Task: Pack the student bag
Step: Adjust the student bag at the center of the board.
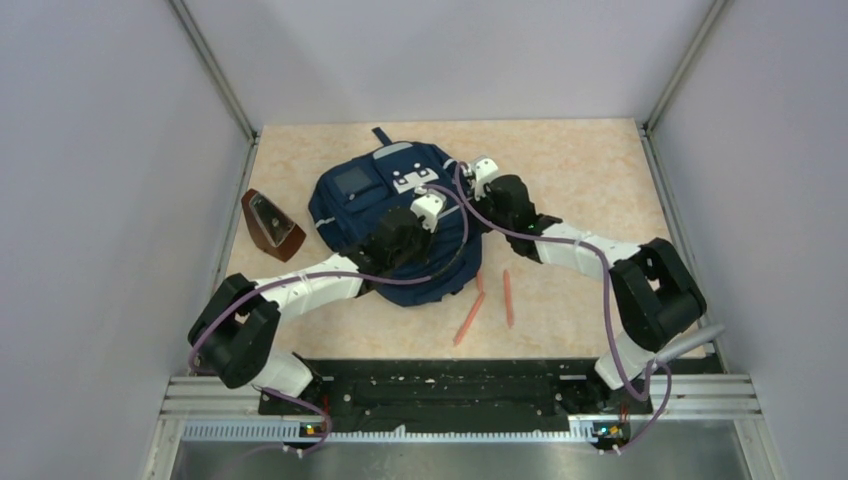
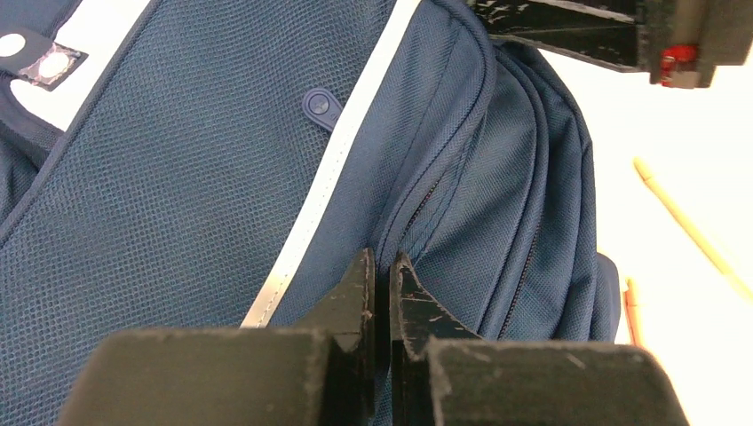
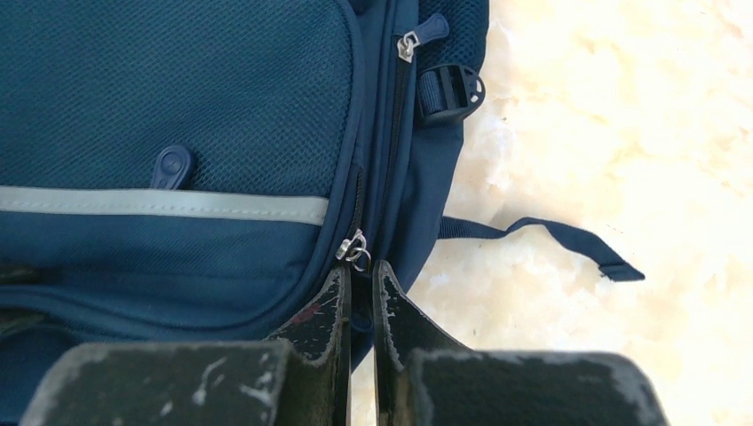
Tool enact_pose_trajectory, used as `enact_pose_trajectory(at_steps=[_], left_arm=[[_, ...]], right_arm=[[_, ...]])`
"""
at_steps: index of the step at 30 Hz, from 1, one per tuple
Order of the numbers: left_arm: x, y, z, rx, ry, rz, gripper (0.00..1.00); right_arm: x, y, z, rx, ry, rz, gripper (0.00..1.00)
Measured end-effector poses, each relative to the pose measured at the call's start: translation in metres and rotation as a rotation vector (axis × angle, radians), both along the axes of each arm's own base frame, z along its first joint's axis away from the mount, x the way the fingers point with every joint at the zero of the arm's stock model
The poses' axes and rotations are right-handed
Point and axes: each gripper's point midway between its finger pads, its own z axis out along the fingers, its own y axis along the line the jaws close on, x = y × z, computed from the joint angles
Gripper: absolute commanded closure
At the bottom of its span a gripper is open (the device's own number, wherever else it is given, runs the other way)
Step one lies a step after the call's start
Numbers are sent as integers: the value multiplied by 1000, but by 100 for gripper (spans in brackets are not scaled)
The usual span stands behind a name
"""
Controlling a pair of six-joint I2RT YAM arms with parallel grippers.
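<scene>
The student bag is a navy backpack with grey strips, lying flat in the middle of the table. My left gripper reaches over its right half. In the left wrist view that gripper is shut, pinching a fold of the bag beside a zip line. My right gripper is at the bag's right edge. In the right wrist view it is shut on a blue zip pull, just under the metal slider on the bag.
Three orange pencils lie on the table just right of the bag's near end. A brown wedge-shaped object stands at the left edge. A loose strap trails from the bag. Walls enclose the table.
</scene>
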Motion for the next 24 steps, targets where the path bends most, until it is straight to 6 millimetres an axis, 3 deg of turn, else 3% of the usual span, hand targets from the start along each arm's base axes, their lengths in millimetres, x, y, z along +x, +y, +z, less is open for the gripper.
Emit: enact_pose_trajectory(at_steps=[15, 24], left_arm=[[8, -10, 7, -76, 41, 58, 100], [22, -25, 8, -117, 71, 60, 100]], right_arm=[[-31, -4, 13, 101, 39, 1, 100], [-60, 32, 24, 204, 43, 74, 100]])
